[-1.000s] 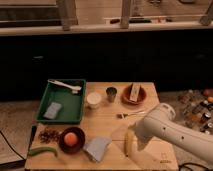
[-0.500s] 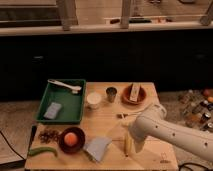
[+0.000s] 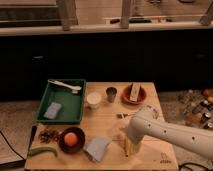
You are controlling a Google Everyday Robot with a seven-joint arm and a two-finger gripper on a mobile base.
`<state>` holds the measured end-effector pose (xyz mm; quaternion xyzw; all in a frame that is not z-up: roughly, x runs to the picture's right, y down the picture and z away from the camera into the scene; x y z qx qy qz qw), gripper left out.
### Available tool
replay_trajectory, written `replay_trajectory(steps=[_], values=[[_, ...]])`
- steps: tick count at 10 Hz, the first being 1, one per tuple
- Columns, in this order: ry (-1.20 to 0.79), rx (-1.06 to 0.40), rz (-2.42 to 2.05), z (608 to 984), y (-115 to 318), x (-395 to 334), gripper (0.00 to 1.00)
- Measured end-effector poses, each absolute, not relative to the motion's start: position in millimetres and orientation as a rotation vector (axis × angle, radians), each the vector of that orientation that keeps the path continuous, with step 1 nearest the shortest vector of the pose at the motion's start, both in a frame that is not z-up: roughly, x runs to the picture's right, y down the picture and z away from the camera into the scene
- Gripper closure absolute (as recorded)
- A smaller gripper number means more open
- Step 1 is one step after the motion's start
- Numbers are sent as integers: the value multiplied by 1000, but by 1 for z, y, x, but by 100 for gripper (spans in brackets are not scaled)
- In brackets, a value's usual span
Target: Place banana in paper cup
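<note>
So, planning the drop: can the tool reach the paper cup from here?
Probably yes: the tool, low by the banana, has nothing tall between it and the paper cup.

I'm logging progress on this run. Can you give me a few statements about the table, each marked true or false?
1. The banana is in the paper cup. False: it lies on the table near the front edge, at the gripper.
2. The paper cup stands left of the dark cup in the picture. True.
3. The green tray is on the table's right side. False: it is on the left.
4. The red bowl holds an orange. True.
</note>
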<state>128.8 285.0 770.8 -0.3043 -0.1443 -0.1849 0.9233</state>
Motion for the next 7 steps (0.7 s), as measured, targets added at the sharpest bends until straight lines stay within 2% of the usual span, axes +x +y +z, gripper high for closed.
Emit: replay_trajectory(steps=[1,7], values=[[-297,-652,-355,780,294,136,38],[-298,-679,-320,785,298,146,94]])
